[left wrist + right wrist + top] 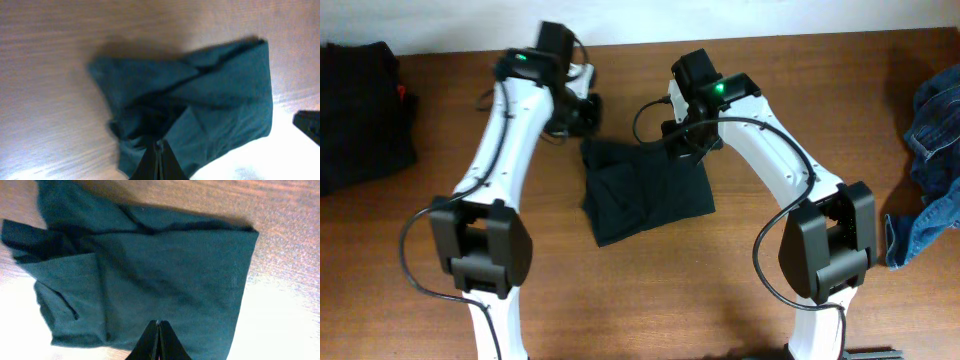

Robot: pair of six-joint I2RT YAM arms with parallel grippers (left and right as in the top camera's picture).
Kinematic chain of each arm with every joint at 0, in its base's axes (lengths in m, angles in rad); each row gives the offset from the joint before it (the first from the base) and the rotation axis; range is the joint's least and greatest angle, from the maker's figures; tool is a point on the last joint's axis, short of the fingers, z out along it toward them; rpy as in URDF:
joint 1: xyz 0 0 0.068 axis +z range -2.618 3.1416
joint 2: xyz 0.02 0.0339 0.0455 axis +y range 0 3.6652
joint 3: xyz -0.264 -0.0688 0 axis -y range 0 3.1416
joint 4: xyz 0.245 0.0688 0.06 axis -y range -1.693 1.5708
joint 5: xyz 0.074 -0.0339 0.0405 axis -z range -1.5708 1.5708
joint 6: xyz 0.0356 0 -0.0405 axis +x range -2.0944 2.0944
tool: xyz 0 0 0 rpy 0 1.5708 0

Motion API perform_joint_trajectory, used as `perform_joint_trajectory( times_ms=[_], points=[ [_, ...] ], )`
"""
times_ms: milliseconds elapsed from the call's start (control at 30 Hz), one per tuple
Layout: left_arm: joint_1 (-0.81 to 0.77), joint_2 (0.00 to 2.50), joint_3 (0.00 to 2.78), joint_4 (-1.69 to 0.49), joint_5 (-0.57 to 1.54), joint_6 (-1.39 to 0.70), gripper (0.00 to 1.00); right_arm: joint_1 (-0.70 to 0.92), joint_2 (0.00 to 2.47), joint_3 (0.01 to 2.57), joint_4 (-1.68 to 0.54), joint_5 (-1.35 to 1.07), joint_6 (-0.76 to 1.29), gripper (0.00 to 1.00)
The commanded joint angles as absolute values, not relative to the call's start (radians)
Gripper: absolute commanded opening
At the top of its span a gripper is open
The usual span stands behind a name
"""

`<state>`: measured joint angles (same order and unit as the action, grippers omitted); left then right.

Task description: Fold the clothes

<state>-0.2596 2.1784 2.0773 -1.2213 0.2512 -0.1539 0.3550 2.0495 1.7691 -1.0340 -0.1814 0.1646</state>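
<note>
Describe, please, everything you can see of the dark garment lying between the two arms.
The dark garment is soft, plain cloth, near-black from overhead and teal-tinged in the wrist views. It lies on the wooden table, folded into a rough, rumpled rectangle with loose creases along one side. The shut left gripper and shut right gripper are in the air near its far edge, clear of the cloth.

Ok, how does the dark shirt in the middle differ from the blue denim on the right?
The dark shirt is folded into a fairly flat bundle; the blue denim lies crumpled. The shirt sits mid-table; the denim runs past the picture's right edge. Both are cloth on the table.
</note>
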Motion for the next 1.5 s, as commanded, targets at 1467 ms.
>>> perform_joint_trajectory(
  times_ms=[1467],
  points=[
    [-0.408, 2.154, 1.749, -1.002, 0.085, -0.197, 0.01, 0.287, 2.069, 1.394, -0.639, -0.172, 0.166, 0.04]
  ],
)
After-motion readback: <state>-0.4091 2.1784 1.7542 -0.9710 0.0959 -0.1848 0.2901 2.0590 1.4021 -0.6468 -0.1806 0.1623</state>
